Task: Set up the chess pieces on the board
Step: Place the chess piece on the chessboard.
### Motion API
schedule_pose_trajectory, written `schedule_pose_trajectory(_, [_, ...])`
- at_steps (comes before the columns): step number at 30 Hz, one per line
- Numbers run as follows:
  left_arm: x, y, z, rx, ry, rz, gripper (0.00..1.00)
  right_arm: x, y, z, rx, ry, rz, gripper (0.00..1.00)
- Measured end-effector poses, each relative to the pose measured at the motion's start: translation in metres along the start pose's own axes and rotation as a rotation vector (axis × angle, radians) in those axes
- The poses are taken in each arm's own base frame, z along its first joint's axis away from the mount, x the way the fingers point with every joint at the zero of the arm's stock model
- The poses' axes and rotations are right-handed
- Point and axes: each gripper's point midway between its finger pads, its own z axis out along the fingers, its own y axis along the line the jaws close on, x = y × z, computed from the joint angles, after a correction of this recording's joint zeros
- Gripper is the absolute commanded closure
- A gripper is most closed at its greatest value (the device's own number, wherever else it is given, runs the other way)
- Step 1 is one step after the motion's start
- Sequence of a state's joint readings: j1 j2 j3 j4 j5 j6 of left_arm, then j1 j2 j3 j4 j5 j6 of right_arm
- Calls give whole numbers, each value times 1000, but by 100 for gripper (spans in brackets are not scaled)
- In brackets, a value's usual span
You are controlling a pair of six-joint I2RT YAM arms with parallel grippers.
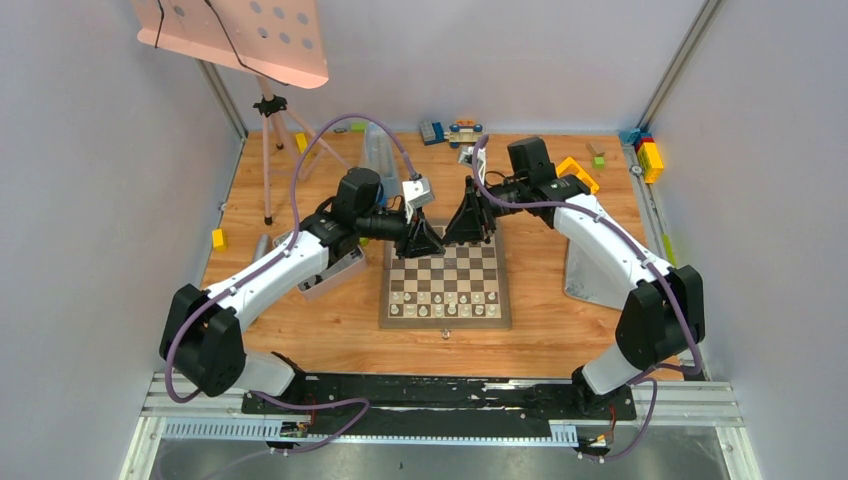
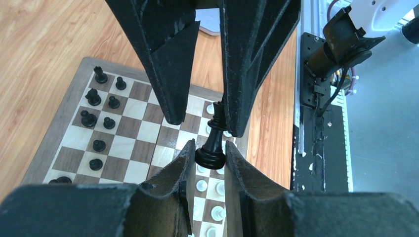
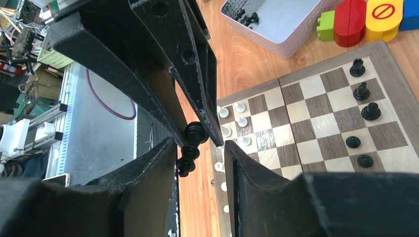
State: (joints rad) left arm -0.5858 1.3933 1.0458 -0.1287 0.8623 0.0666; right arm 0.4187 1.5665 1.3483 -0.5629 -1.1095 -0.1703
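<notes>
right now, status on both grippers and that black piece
Left gripper shut on black piece by its base. Right gripper open around its head. Held over the board, nothing blocking.

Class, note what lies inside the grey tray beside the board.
Several black chess pieces lie near a corner of the grey tray; its far part is cut off, so unseen.

Pale grey walls (image 1: 90,150); wooden tabletop (image 1: 560,340); pink perforated panel (image 1: 240,35), seemingly on tripod (image 1: 267,160).
</notes>
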Motion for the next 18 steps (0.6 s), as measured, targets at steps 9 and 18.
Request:
schedule_pose_trajectory(9, [-1, 4, -2, -10, -7, -20, 95, 3, 1, -1, 9, 2, -6, 62])
schedule_pose_trajectory(18, [0, 6, 0, -12, -6, -28, 94, 4, 3, 1, 4, 8, -12, 79])
